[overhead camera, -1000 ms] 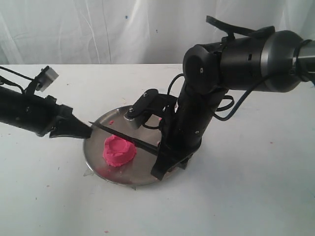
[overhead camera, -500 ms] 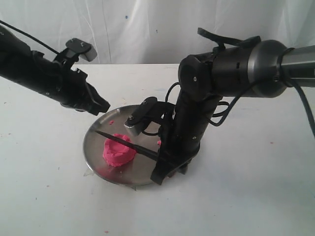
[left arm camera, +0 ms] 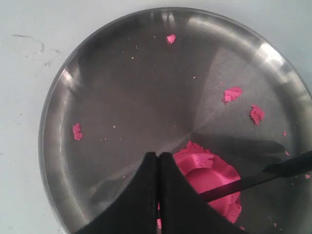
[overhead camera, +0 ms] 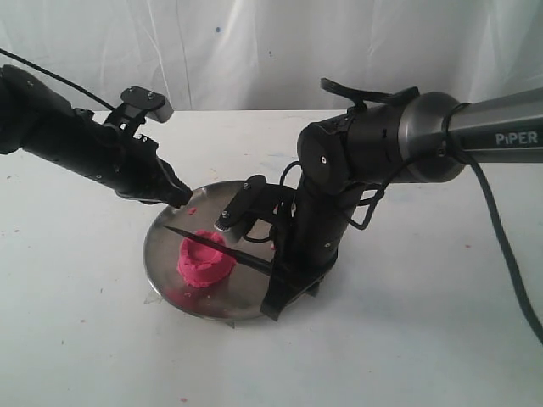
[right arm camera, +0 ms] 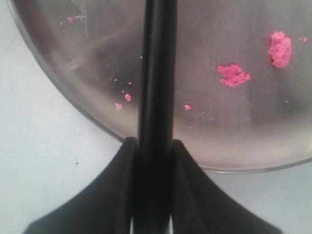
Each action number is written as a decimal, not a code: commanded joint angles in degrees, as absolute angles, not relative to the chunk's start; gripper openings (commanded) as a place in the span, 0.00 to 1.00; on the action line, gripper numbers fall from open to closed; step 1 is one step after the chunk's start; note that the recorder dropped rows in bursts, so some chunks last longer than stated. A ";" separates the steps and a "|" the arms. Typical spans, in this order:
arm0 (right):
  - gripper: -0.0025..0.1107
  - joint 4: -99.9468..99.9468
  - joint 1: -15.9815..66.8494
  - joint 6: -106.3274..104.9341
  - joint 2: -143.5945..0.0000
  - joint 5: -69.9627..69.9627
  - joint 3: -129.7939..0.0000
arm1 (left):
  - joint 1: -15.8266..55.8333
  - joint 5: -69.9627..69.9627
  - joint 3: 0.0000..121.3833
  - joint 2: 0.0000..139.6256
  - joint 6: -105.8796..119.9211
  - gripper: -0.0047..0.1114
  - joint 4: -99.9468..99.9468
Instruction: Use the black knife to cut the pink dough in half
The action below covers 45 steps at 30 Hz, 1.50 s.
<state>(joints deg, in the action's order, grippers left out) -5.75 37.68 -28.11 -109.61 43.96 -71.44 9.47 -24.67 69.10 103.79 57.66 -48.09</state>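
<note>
So there's a white table (overhead camera: 424, 339) with a pale curtain hanging behind it, and both black arms are bent in over the middle of it. The right arm is the bulky one. Its right gripper (overhead camera: 273, 284) is down at the right edge of the plate, jaws clamped on the handle of the knife, and the wrist camera shows the handle squeezed tight between the two fingers (right arm camera: 127, 165).

The left arm comes in from the left edge of the table, and its left gripper (overhead camera: 180, 197) hangs over the far-left rim of the plate. Its jaws are pressed together with nothing between them, apart from everything else as far as I can see.

The steel plate (overhead camera: 161, 254) sits about mid-table. The pink dough (overhead camera: 204, 261) is on it, a little left of the plate's centre, one round lump with a dented top.

The black knife (overhead camera: 246, 257) lies slanted across the top of the dough, tip pointing at the plate's left rim. Can't tell how deep it's gone in, honestly.

A few pink crumbs (left arm camera: 232, 93) are scattered on the bare metal.
</note>
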 commanded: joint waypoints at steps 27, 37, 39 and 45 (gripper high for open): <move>0.02 -5.47 37.64 -28.22 -109.37 43.12 -71.31 | 9.33 -21.69 66.64 106.91 58.92 0.04 -49.19; 0.02 -5.47 37.64 -28.22 -110.29 43.13 -71.31 | 9.33 -21.90 66.74 106.70 58.67 0.04 -49.19; 0.02 -5.47 37.64 -28.22 -110.74 42.98 -71.31 | 9.33 -22.49 66.74 106.70 58.67 0.04 -49.28; 0.02 -5.59 37.64 -28.22 -110.97 42.98 -71.31 | 9.33 -22.49 66.74 106.70 58.67 0.04 -49.28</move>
